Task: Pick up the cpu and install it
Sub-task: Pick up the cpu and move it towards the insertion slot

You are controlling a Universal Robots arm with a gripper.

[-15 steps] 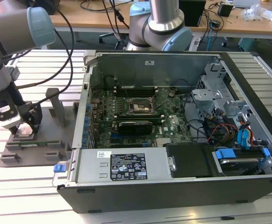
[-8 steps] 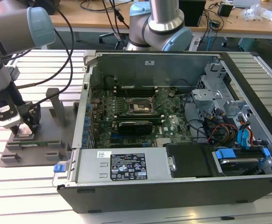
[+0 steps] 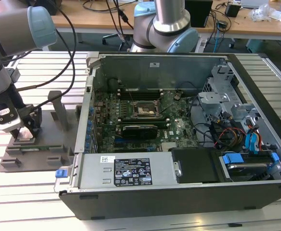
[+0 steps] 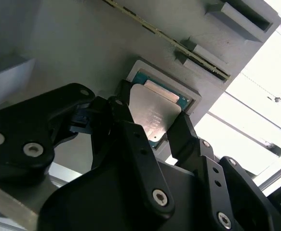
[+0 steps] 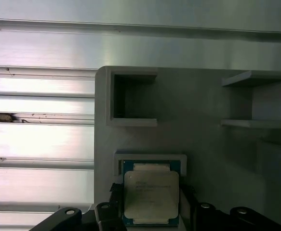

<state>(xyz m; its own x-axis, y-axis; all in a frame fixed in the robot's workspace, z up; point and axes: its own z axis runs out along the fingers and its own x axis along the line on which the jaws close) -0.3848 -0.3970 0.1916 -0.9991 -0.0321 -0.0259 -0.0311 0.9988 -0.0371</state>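
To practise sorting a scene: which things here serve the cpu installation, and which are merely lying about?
Job: silvery square cpu chip; black claw; black square socket frame; grey plastic holder.
Lying about: long green memory stick; blue-tabbed drive bay; black desk cables.

A robotics lab or electronics workshop: a robot arm [image 3: 10, 33] stands over a ribbed aluminium tabletop [image 3: 34, 202] that carries an opened computer case [image 3: 179, 202] with its motherboard [image 3: 106, 120] bare. Wooden desks [image 3: 82, 19] strewn with cables [image 3: 106, 7] stand nearby.
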